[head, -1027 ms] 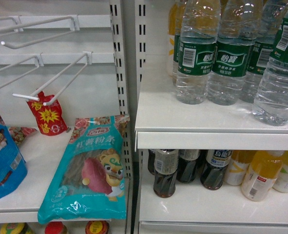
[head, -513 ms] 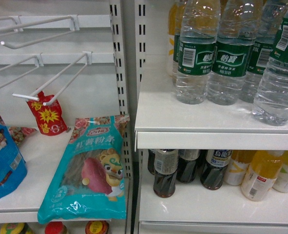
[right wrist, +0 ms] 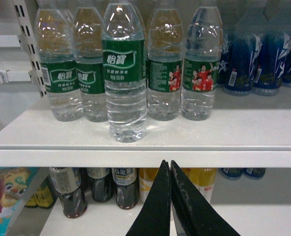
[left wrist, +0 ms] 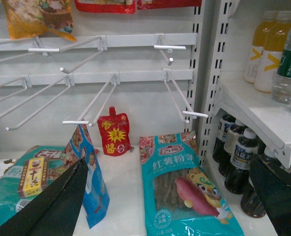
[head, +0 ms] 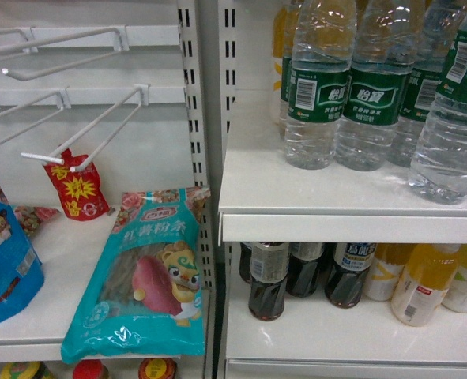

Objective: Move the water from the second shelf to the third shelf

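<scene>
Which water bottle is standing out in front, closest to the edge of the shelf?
The clear ribbed water bottle with the green label in the right wrist view: it stands alone ahead of the row, nearest the white shelf edge.

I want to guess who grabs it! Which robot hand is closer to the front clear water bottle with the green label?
Right. The right gripper sits just below the front clear green-labelled water bottle; the left gripper faces the snack shelves beside it.

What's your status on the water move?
Left gripper open, empty. Right gripper shut, empty, below shelf edge. Front water bottle upright, untouched on shelf. Nothing between it and the right gripper.
</scene>
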